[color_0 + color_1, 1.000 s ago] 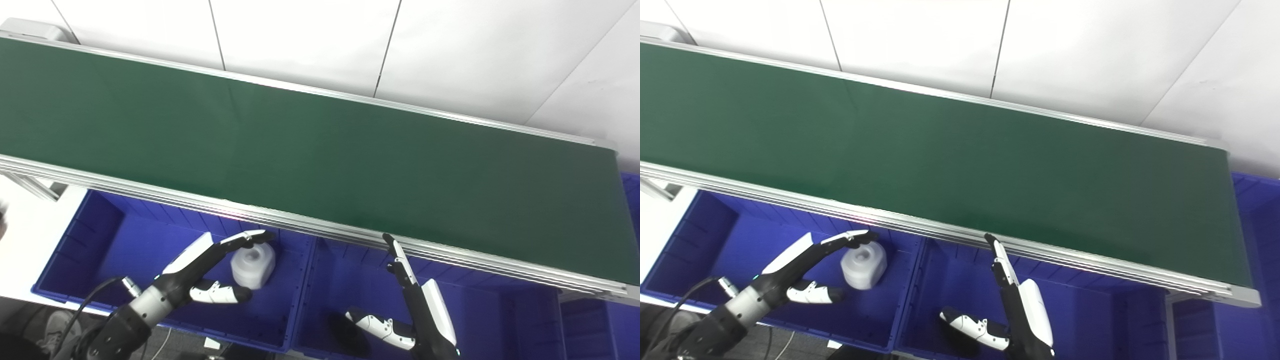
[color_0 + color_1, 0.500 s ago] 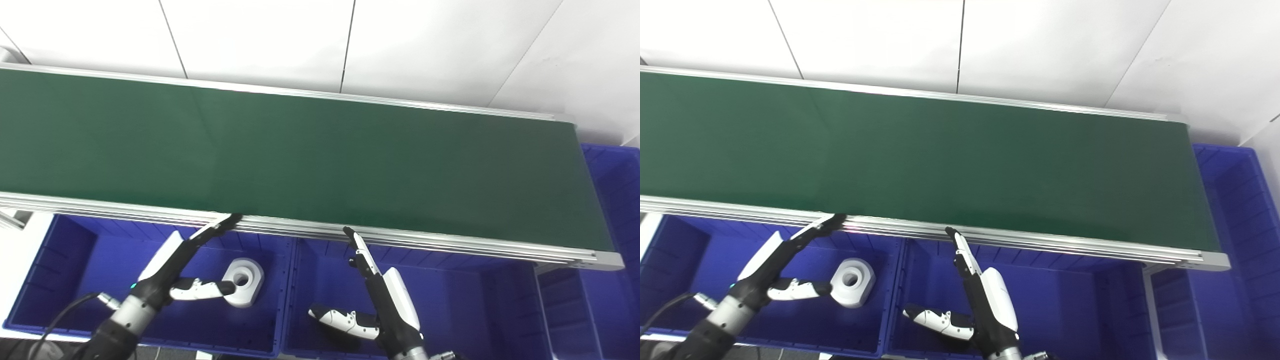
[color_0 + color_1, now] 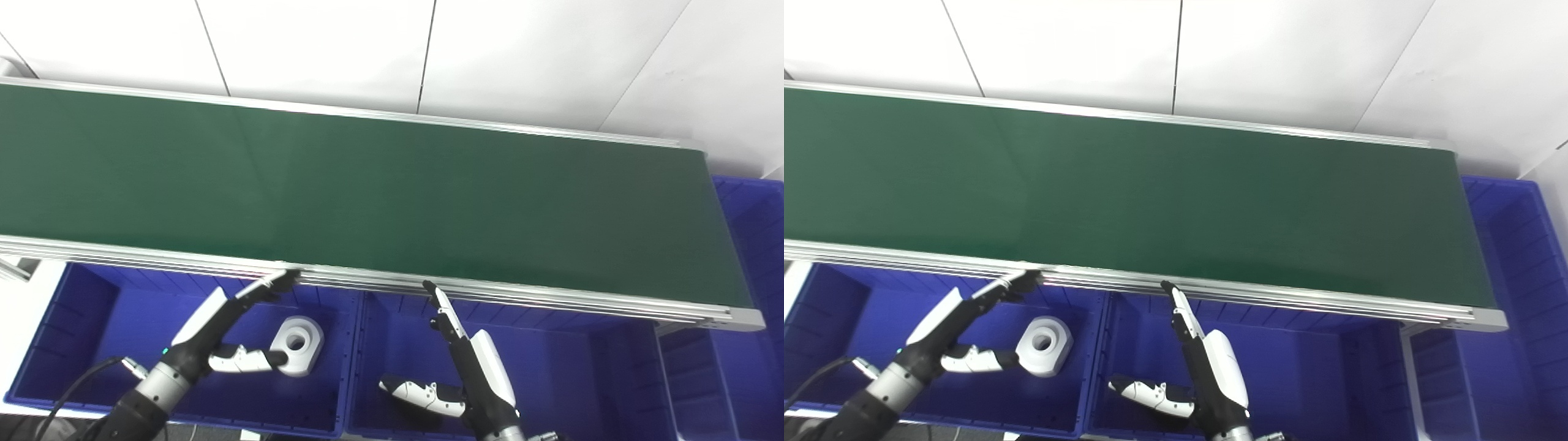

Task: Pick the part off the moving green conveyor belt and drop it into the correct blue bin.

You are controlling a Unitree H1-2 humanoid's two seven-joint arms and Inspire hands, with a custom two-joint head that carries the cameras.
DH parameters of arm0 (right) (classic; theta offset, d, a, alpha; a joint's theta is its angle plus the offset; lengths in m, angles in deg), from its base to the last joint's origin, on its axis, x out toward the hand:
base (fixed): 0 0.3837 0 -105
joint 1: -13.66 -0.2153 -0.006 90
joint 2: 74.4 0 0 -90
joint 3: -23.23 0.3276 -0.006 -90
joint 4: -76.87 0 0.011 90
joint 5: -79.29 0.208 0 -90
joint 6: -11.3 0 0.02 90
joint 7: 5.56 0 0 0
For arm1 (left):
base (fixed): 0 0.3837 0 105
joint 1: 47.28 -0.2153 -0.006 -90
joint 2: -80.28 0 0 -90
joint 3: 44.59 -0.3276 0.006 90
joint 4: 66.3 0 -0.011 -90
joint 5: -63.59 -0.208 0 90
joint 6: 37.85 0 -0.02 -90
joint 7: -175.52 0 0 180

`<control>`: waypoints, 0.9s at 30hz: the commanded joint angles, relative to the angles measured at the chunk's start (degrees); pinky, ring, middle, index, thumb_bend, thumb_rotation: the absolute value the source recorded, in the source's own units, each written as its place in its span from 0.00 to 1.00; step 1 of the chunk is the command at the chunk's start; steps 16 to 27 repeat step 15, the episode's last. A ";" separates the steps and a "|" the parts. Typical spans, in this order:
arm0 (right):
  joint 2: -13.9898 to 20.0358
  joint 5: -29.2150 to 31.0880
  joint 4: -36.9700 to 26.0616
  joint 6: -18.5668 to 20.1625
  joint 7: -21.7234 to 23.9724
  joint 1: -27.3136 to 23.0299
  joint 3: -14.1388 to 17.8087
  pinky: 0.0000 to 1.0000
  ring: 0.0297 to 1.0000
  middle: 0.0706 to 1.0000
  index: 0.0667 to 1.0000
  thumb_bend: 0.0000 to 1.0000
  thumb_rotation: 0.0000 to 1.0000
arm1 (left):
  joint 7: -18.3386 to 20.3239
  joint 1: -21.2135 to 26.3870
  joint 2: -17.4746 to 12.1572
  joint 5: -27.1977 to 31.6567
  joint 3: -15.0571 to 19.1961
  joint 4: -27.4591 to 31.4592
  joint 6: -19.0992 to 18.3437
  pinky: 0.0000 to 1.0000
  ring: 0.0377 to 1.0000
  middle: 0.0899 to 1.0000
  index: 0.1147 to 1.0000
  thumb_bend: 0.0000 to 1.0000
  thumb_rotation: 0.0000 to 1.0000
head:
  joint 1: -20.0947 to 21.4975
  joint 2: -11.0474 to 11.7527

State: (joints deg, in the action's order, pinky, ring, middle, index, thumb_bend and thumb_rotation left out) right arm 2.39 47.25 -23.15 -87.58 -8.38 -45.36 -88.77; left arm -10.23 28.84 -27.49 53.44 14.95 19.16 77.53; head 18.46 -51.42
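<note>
With the white part (image 3: 297,345) lying in the left blue bin (image 3: 73,318) just beyond the thumb of the spread, empty left hand (image 3: 229,327), the drop looks done; next, both it and the wider open right hand (image 3: 465,373) must await another part on the bare green conveyor belt (image 3: 392,196).

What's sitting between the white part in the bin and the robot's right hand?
Only the blue wall dividing the two bins separates the white part from the right hand; the left eye view shows it.
</note>
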 commanded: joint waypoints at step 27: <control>0.67 0.69 -0.66 -1.13 -0.53 -0.94 -0.13 0.87 0.97 1.00 1.00 0.77 0.57 | -11.63 1.24 -3.82 -0.85 -7.17 1.54 1.54 0.80 0.85 0.88 0.87 0.79 0.72 | -1.12 0.55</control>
